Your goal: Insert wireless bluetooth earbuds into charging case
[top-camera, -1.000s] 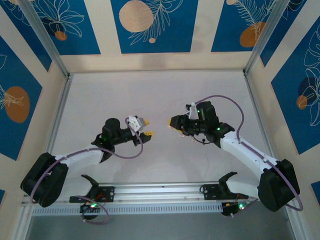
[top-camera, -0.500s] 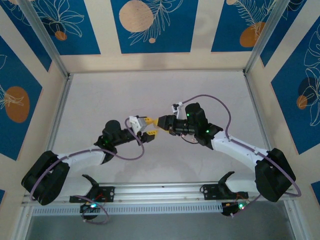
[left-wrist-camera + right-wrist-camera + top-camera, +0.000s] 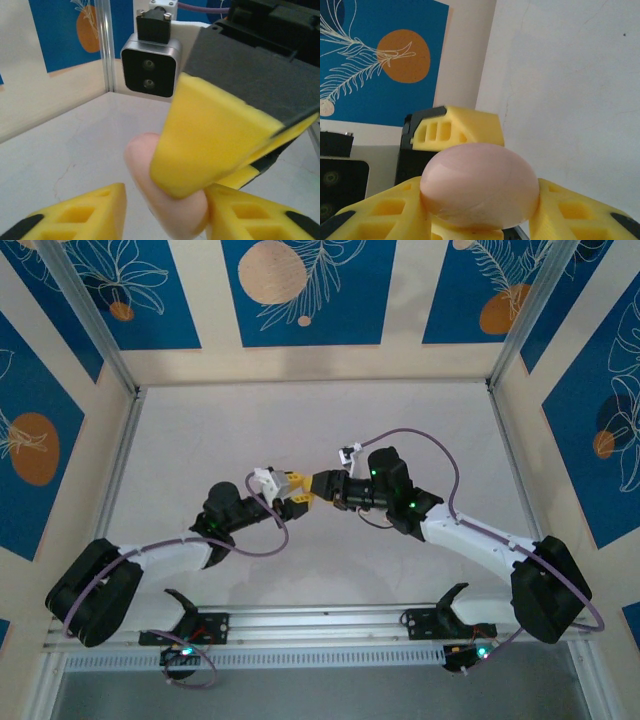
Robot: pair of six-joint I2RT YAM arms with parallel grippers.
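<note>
right tool [image 3: 481, 217] — clenched on pink charging case [image 3: 480, 182] | left tool [image 3: 167, 215] — straddling it, grip unclear

Left wrist cam: charging case [image 3: 165, 215] btm cut off by frame edge, upper right hidden behind right gripper [image 3: 320, 486] finger [image 3: 215, 140]; unclear if left gripper [image 3: 298, 494] touches it. Right wrist cam: case underside hidden betw. fingers.
</note>
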